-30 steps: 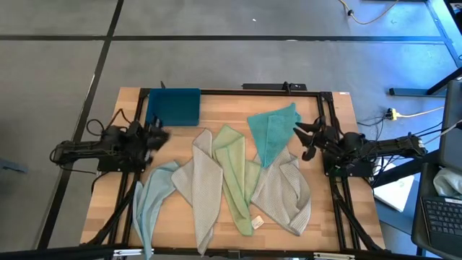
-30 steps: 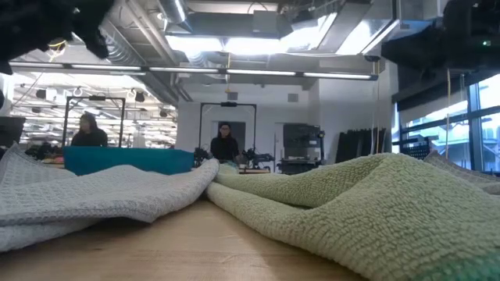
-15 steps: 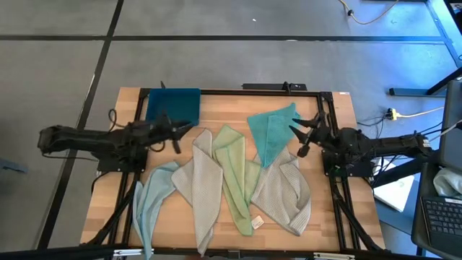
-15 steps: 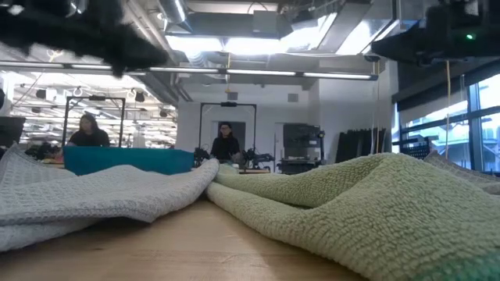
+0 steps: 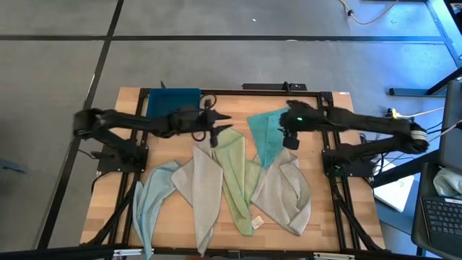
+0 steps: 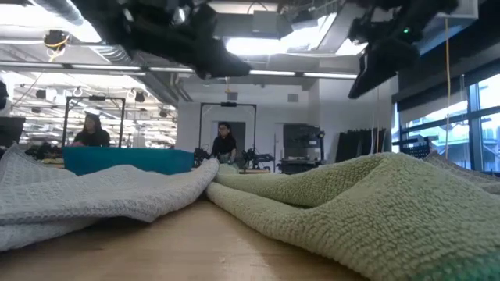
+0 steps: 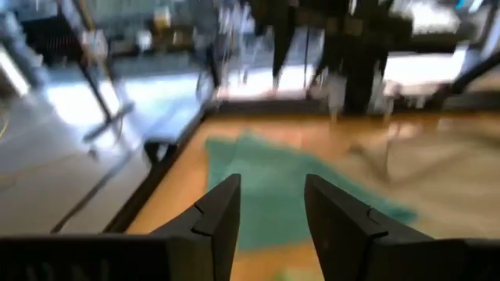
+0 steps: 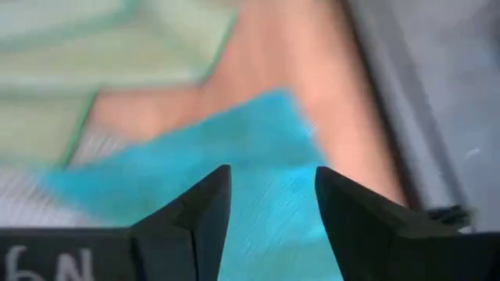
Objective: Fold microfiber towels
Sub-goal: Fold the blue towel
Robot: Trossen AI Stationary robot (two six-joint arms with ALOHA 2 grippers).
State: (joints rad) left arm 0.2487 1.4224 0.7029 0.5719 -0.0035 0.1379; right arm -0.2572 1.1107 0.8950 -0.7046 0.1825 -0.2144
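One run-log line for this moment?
left tool: open, over pale green towel | right tool: open, over teal towel | nothing held | towels unfolded

Counting five towels on the table (image 5: 339,180): one teal towel (image 5: 268,137), one pale green towel (image 5: 234,173), two grey towels (image 5: 202,184) (image 5: 285,191), one pale blue towel (image 5: 148,202). Plus one dark blue tray (image 5: 173,106).

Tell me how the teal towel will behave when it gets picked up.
The teal towel will probably hang limp, since it lies flat with a folded-over flap. It looks thin, so likely light. A push would probably bunch it, as with the rumpled green towel beside it.
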